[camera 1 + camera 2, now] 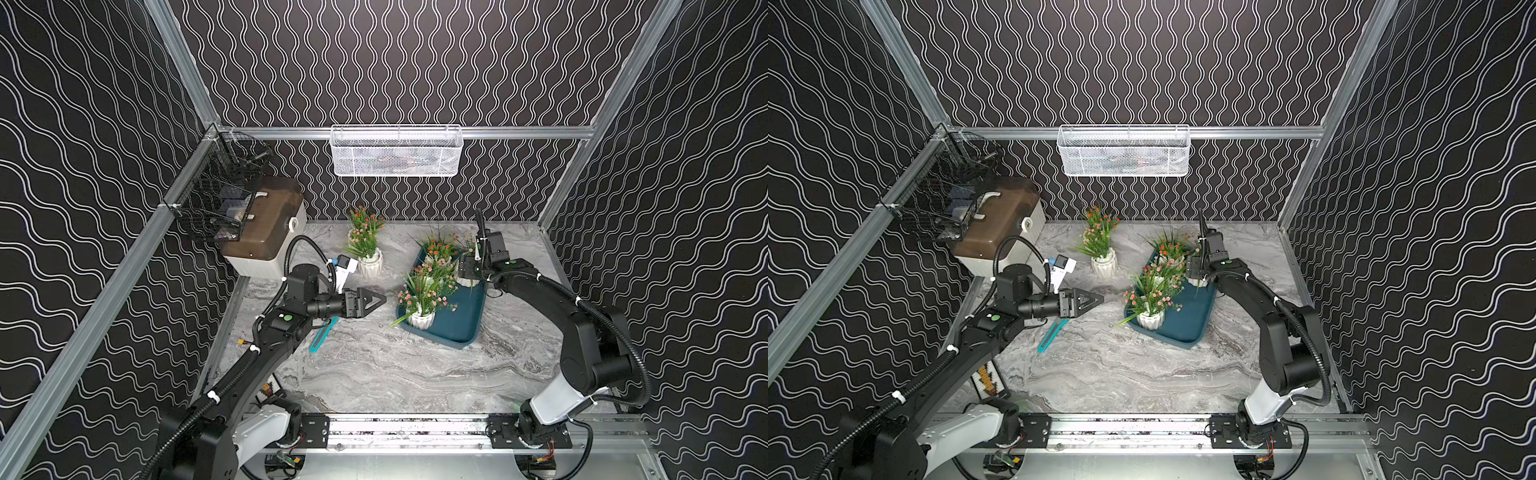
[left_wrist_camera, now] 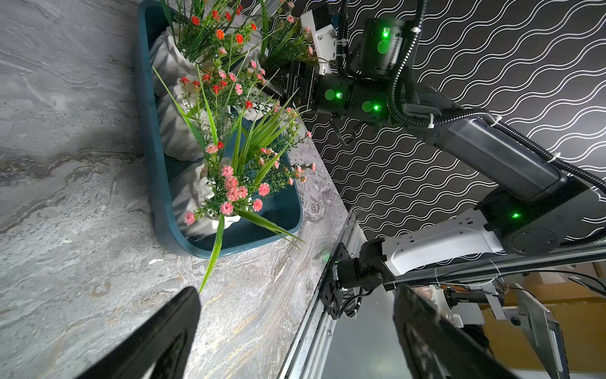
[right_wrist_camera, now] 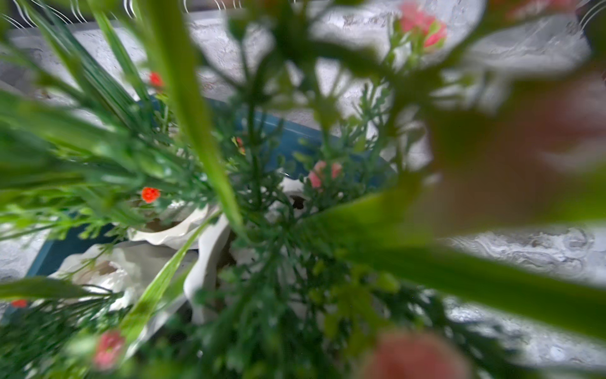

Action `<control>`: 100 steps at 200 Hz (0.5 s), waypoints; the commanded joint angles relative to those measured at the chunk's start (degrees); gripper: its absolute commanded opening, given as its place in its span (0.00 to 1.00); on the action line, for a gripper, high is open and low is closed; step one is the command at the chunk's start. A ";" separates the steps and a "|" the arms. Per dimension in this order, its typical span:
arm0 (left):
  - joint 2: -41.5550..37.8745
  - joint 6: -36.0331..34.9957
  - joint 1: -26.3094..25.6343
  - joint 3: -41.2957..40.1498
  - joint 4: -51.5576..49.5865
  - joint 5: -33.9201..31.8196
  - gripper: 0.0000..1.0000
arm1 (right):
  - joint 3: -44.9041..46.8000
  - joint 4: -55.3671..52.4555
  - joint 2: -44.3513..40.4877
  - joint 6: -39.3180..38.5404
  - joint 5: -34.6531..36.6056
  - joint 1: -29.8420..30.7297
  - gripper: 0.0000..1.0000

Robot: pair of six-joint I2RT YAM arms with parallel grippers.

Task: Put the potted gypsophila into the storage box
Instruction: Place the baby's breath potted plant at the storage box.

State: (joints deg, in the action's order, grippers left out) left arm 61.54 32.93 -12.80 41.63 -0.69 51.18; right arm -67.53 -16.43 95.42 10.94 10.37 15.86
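Both top views bright and sharp, light falling from overhead. Soft shadows pool on the table, the metal plate glares white, and the walls bow at the edges. Left wrist view crisp: green lamps glow on the right arm, left gripper a dark, soft silhouette. Right wrist view: gypsophila smeared, badly out of focus.

The marbled bench carries the storage box at three o'clock, potted gypsophila at twelve, a white box at ten.
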 commanded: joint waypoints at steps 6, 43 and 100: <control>-0.17 -0.41 -0.01 -0.14 0.86 0.36 0.95 | 0.04 4.36 0.76 0.50 1.46 0.05 0.75; 0.00 -0.23 0.03 -0.29 1.13 0.68 0.95 | 0.98 6.18 1.73 0.40 2.20 0.02 0.75; 0.38 -0.19 0.01 -0.30 1.00 0.55 0.95 | 4.25 11.65 3.17 0.22 2.68 0.14 0.75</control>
State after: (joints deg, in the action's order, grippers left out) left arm 61.63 32.95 -12.80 41.54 -0.62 51.18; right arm -63.77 -10.68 97.76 11.09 11.88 15.92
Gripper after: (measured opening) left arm 0.949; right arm 0.816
